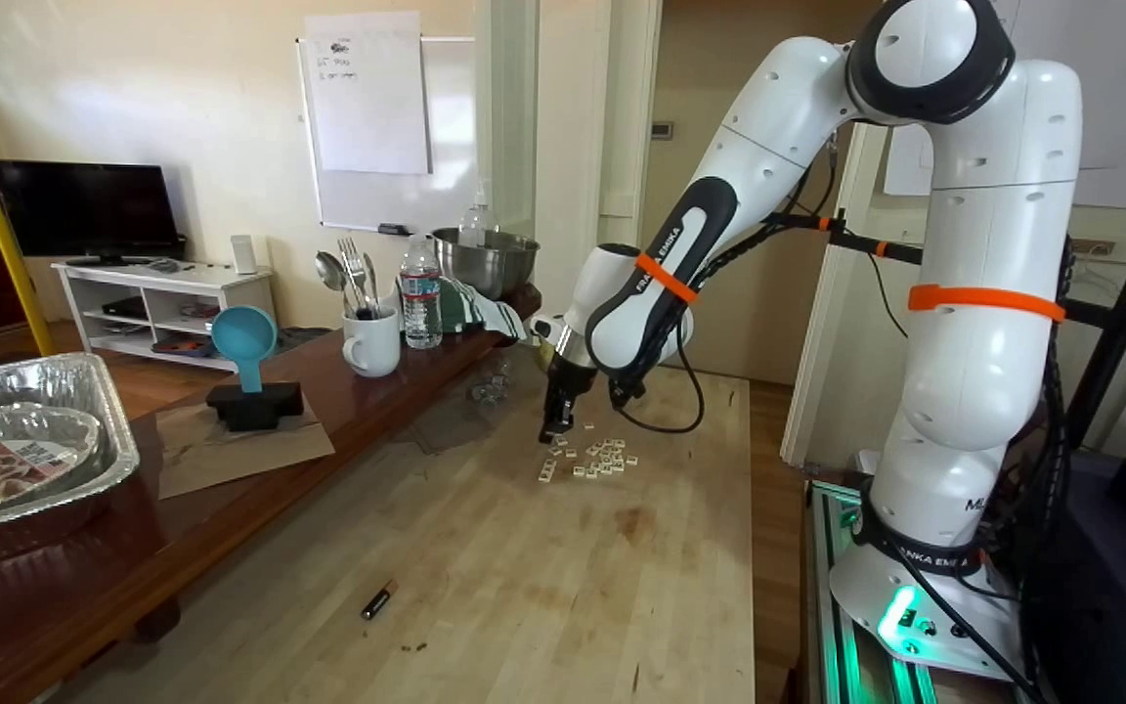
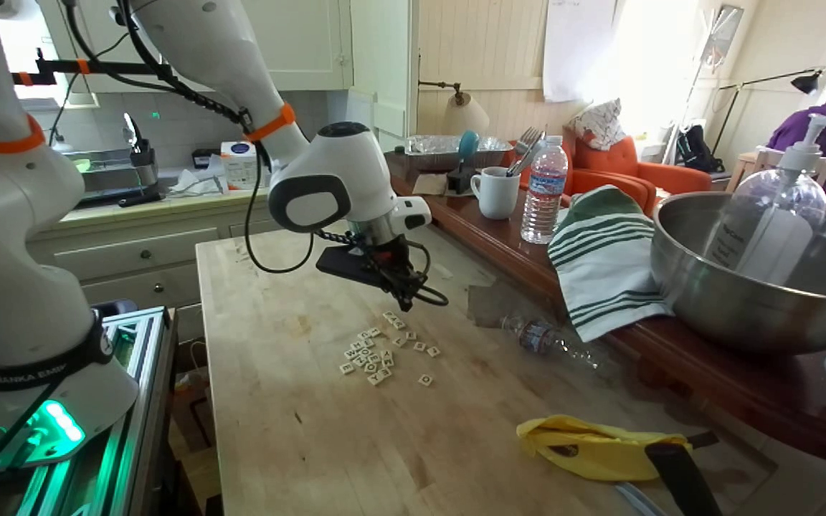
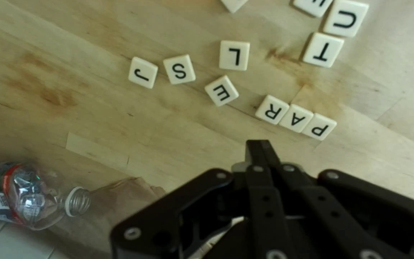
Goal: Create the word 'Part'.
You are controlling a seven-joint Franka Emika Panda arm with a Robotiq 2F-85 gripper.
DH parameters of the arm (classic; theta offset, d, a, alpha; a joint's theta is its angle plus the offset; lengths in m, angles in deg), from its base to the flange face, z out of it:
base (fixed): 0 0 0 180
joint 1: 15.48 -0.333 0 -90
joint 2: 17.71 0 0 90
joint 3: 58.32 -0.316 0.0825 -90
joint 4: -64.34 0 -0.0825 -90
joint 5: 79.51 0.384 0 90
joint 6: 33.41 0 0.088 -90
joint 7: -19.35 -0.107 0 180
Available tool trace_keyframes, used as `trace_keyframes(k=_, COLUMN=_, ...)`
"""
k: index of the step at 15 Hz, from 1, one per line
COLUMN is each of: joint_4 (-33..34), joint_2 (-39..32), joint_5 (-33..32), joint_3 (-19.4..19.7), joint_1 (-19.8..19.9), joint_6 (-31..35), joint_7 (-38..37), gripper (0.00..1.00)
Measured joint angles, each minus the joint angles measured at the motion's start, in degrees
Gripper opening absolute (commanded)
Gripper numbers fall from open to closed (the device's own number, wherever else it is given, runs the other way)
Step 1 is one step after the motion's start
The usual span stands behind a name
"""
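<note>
In the wrist view, three cream letter tiles, P point(image 3: 319, 126), A point(image 3: 296, 118) and R point(image 3: 272, 109), stand edge to edge in a slanting row, upside down to this camera. A T tile point(image 3: 323, 49) lies apart from that row, touching or almost touching a U tile point(image 3: 346, 18). Loose tiles E point(image 3: 221, 90), L point(image 3: 234, 55), S point(image 3: 179, 69) and J point(image 3: 143, 72) are scattered on the R side. My black gripper point(image 3: 258, 144) is shut, its fingertips together with nothing between them, just beside the row. Both exterior views show the gripper point(image 1: 547, 438) point(image 2: 404, 307) over the tiles' edge.
More tiles point(image 2: 366, 355) lie clustered on the wooden table point(image 2: 298, 459). A plastic bottle point(image 2: 542, 337) lies by the raised dark ledge point(image 1: 231, 508). A yellow object point(image 2: 599, 448) and a battery point(image 1: 379, 599) rest farther off. On the ledge are a mug point(image 1: 372, 342) and a metal bowl point(image 2: 764, 308).
</note>
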Motion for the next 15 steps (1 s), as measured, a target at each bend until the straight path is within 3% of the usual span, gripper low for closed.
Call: trace_keyframes(k=15, joint_4=-3.0, joint_2=3.7, joint_5=3.1, joint_3=-0.6, joint_1=0.0, joint_6=-4.2, joint_7=-7.0, gripper=0.0)
